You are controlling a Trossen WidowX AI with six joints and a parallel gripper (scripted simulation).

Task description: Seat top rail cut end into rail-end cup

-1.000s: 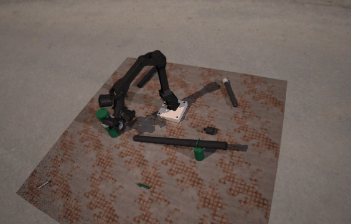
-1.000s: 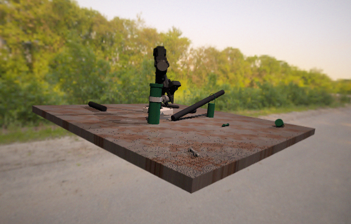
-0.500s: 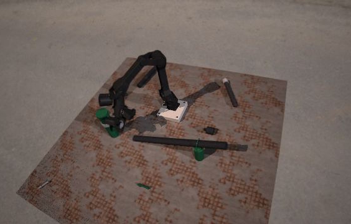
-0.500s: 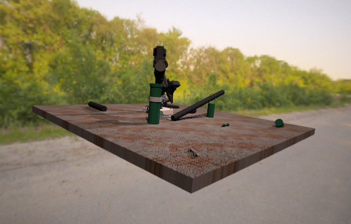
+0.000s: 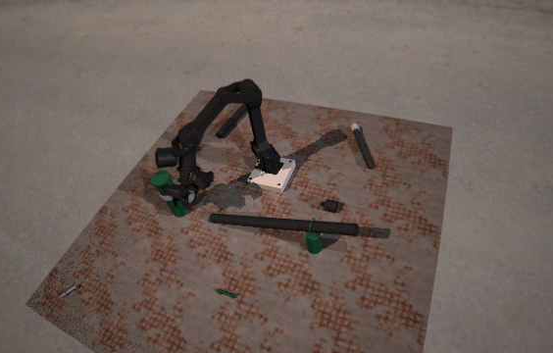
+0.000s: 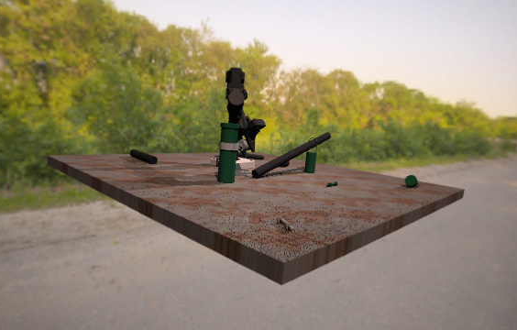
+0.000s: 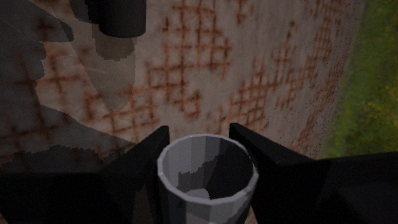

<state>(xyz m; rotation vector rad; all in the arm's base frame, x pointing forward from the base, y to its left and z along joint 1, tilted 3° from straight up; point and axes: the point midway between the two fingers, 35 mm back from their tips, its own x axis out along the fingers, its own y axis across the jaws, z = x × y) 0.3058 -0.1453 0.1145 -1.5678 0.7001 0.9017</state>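
Two fingers of the gripper (image 5: 189, 192) (image 7: 200, 131) clasp the open grey rail-end cup (image 5: 190, 196) (image 7: 207, 172) beside the big green post (image 5: 162, 179) (image 6: 228, 158), near the board's left edge in the top view. Apart from the cup, the black top rail (image 5: 267, 222) (image 6: 288, 157) slants through the loop cap (image 5: 312, 233) on the small green post (image 5: 314, 243) (image 6: 311, 162), its lower end toward the big post. A silvery bolt (image 5: 70, 290) (image 6: 285, 225) lies near the lower-left corner.
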